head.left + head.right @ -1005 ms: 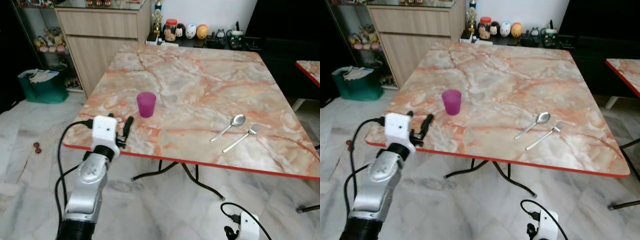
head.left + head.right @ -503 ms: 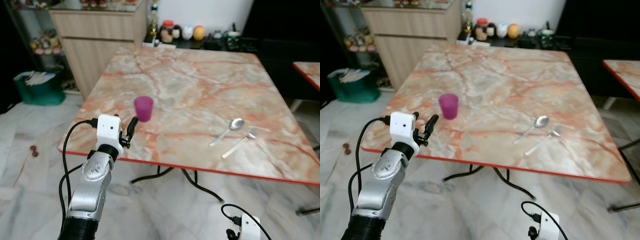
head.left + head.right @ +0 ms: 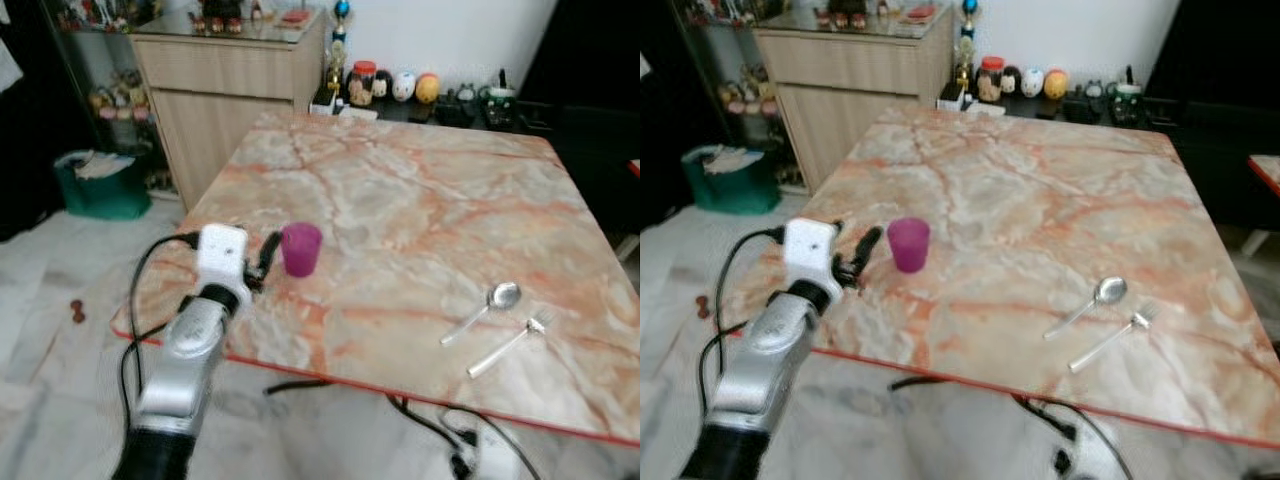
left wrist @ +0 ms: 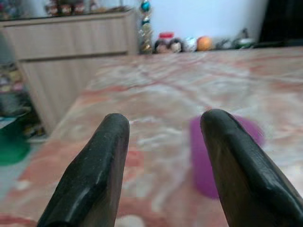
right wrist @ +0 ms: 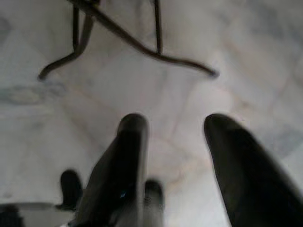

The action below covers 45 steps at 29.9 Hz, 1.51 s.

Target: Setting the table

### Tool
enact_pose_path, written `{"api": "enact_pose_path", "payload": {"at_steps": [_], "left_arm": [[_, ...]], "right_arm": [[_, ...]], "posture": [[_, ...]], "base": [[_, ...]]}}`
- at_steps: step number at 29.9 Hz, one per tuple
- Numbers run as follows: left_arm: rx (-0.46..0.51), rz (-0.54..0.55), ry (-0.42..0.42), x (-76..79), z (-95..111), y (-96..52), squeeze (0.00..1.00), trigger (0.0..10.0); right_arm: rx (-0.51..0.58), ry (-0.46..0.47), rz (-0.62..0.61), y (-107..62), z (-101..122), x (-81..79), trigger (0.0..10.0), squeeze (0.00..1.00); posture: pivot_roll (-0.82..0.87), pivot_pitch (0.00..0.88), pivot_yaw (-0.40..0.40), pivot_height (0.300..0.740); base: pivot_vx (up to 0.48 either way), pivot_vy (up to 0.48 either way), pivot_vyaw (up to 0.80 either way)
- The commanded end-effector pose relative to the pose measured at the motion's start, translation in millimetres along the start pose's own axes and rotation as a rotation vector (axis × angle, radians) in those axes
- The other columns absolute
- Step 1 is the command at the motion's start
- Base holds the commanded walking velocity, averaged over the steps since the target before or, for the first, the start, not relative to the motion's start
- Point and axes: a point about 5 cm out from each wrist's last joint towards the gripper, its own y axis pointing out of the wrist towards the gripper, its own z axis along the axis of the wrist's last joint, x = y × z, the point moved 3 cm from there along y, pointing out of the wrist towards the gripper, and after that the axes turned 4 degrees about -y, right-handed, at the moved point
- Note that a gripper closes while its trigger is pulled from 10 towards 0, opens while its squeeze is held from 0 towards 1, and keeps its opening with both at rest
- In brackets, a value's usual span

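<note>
The cup (image 3: 301, 248) stands upright on the table (image 3: 420, 200), toward its near-left part, a purple tumbler with nothing beside it but my own left claw (image 3: 266, 258). That claw is just left of the cup, over the table's near-left edge, fingers (image 4: 92, 179) spread wide with nothing between them. In the left wrist view the cup sits a little ahead and off toward one finger rather than centred in the gap, so I am not yet around it and not touching it.

Well to the right, near the table's near edge, lie the spoon (image 3: 482, 308) and just right of it the fork (image 3: 510, 340), side by side at a slant, apart from each other. My right claw (image 5: 173, 156) hangs low over the floor by the table's legs, fingers apart, holding nothing.

I judge the step in hand to be the reach for the cup, to carry it to the place setting by the cutlery. The next move calls for shifting the left claw rightward and forward until the cup is squarely between the fingers, then closing gently on its wall. Coming in off-centre could nudge it or tip it over.
</note>
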Motion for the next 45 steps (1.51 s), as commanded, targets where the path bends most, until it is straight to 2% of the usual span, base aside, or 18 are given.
{"api": "enact_pose_path", "payload": {"at_steps": [1, 6, 8, 11, 16, 17, 18, 19, 20, 22, 25, 27, 28, 30, 34, 45], "left_arm": [[-0.009, -0.015, -0.057, 7.4, 4.0, 4.9, 0.00, 10.0], [-0.011, 0.005, -0.144, 5.4, 15.4, 16.2, 0.00, 10.0], [-0.010, 0.005, -0.152, 5.5, 16.7, 17.6, 0.00, 10.0], [-0.076, -0.001, -0.128, 8.5, 12.1, 26.5, 0.00, 10.0], [-0.235, 0.009, -0.174, 14.4, -9.0, 47.0, 0.00, 10.0], [-0.262, 0.011, -0.186, 15.5, -11.7, 50.0, 0.20, 10.0], [-0.275, 0.018, -0.196, 15.8, -12.4, 54.2, 0.95, 10.0], [-0.287, 0.019, -0.220, 16.8, -12.1, 58.4, 1.00, 10.0], [-0.292, 0.032, -0.250, 16.6, -9.0, 65.8, 1.00, 10.0], [-0.293, 0.042, -0.259, 16.1, -7.5, 68.8, 1.00, 10.0], [-0.267, 0.078, -0.280, 14.5, 6.5, 83.5, 1.00, 10.0], [-0.267, 0.085, -0.287, 14.4, 8.6, 86.7, 1.00, 10.0], [-0.264, 0.093, -0.288, 14.5, 11.4, 90.2, 0.00, 10.0], [-0.269, 0.092, -0.305, 16.5, 12.8, 92.8, 0.00, 10.0], [-0.310, 0.089, -0.264, 21.7, 8.8, 96.7, 0.00, 10.0], [-0.390, 0.132, -0.220, 20.6, -4.3, 96.6, 0.00, 10.0]], "right_arm": [[-0.015, -0.001, -0.030, -1.9, -5.9, 12.9, 10.0, 0.00], [-0.015, -0.006, -0.026, -1.8, -5.5, 12.7, 10.0, 0.00], [-0.015, -0.007, -0.025, -1.7, -5.3, 12.5, 10.0, 0.00], [-0.015, -0.010, -0.022, -1.6, -4.9, 12.1, 10.0, 0.00], [-0.015, -0.020, -0.017, -1.3, -3.7, 11.7, 10.0, 0.00], [-0.015, -0.022, -0.016, -1.3, -3.5, 11.6, 10.0, 0.00], [-0.015, -0.026, -0.014, -1.2, -3.3, 11.3, 10.0, 0.00], [-0.015, -0.027, -0.012, -1.1, -3.1, 11.1, 10.0, 0.00], [-0.014, -0.029, -0.010, -1.1, -2.9, 10.8, 10.0, 0.00], [-0.014, -0.030, -0.010, -1.1, -2.8, 10.7, 10.0, 0.00], [-0.013, -0.032, -0.008, -1.0, -2.4, 10.5, 10.0, 0.00], [-0.013, -0.032, -0.007, -1.0, -2.3, 10.4, 10.0, 0.00], [-0.013, -0.033, -0.007, -1.0, -2.4, 10.4, 10.0, 0.00], [-0.014, -0.035, -0.006, -1.0, -2.6, 10.3, 10.0, 0.00], [-0.016, -0.038, -0.005, -1.1, -3.0, 10.5, 10.0, 0.00], [-0.017, -0.042, -0.004, -1.1, -2.8, 11.2, 10.0, 0.00]], "posture": [[0.10, 0.000, -0.035, 0.740], [0.10, 0.000, -0.037, 0.740], [0.10, 0.000, -0.037, 0.740], [0.10, 0.000, -0.038, 0.740], [0.10, 0.000, -0.042, 0.740], [0.10, 0.000, -0.042, 0.740], [0.10, 0.000, -0.041, 0.740], [0.10, 0.000, -0.040, 0.740], [0.10, 0.000, -0.039, 0.740], [0.10, 0.000, -0.039, 0.740], [0.09, 0.000, -0.036, 0.740], [0.09, 0.000, -0.036, 0.740], [0.09, 0.000, -0.034, 0.740], [0.09, 0.000, -0.034, 0.740], [0.09, 0.000, -0.035, 0.740], [0.09, 0.000, -0.038, 0.740]], "base": [[0.000, 0.000, 0.00], [0.000, 0.000, 0.00], [0.000, 0.000, 0.00], [0.000, 0.000, 0.00], [0.000, 0.000, 0.00], [0.000, 0.000, 0.00], [0.000, 0.000, 0.00], [0.000, 0.000, 0.00], [0.000, 0.000, 0.00], [0.000, 0.000, 0.00], [0.000, 0.000, 0.00], [0.000, 0.000, 0.00], [0.000, 0.000, 0.00], [0.000, 0.000, 0.00], [0.000, 0.000, 0.00], [0.000, 0.000, 0.00]]}}
